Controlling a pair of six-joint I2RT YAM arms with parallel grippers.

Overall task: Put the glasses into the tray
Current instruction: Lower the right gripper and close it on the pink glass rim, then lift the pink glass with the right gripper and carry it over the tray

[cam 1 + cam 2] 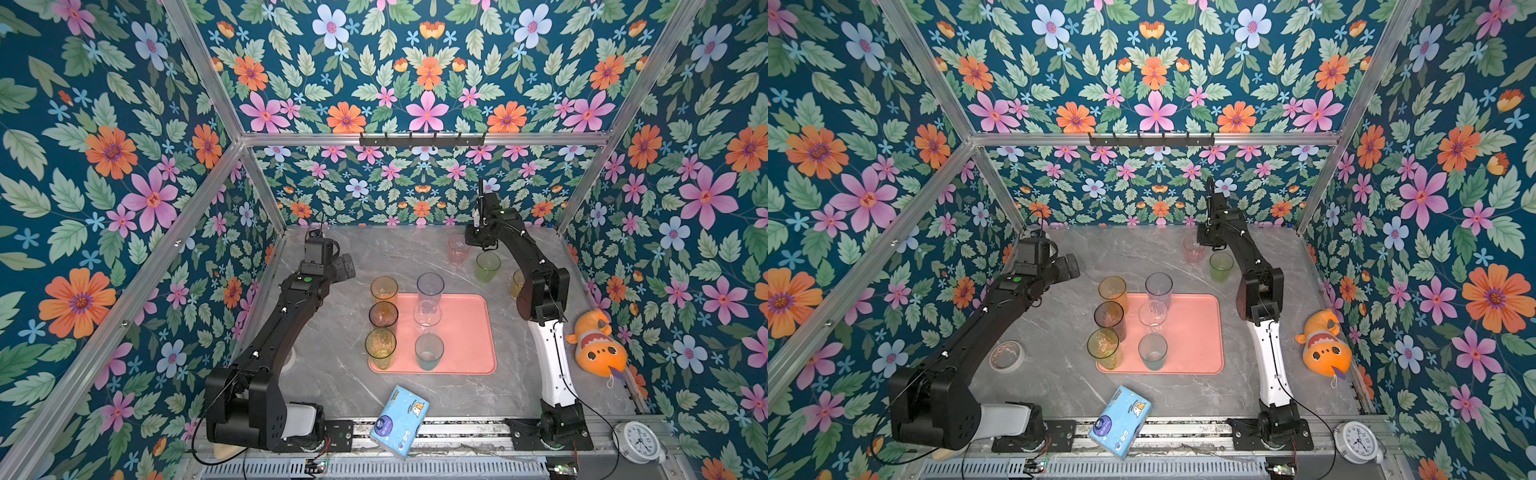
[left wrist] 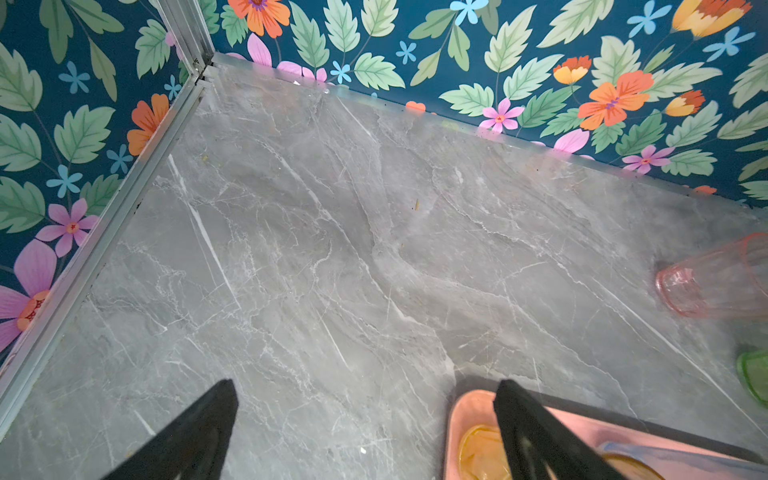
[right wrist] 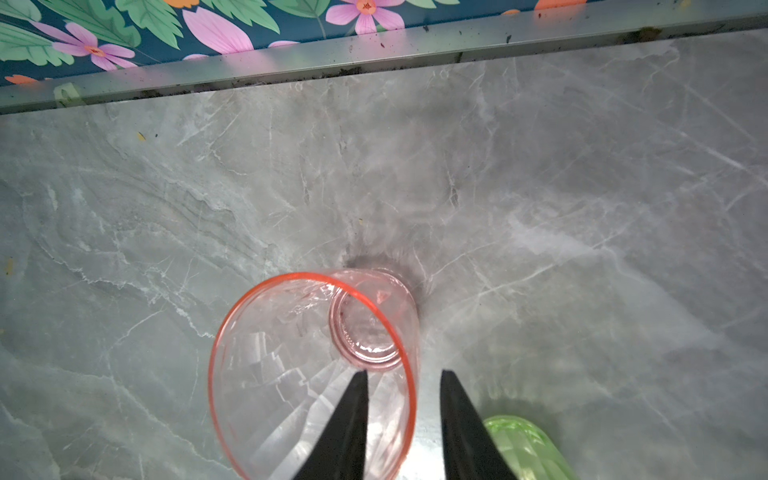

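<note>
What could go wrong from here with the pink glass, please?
The right gripper straddles the pink glass at its thin wall, one jaw inside; such a pinch might let it tilt or slip. The green glass stands beside the outer jaw and could get nudged. The yellow glass sits by that arm's elbow and could be knocked.

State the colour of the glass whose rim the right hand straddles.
Pink glass, clearest in the right wrist view.

Counter (image 1: 332, 386): far left corner bare, open passage.
Tray (image 1: 469, 332): right half bare; left half blocked by six upright glasses (image 1: 383, 313) in two close rows.
Far right: pink glass (image 1: 458, 248) and green glass (image 1: 488, 266), near each other.
Front edge: tissue pack (image 1: 400, 419).
Right edge: plush toy (image 1: 596, 345).
</note>
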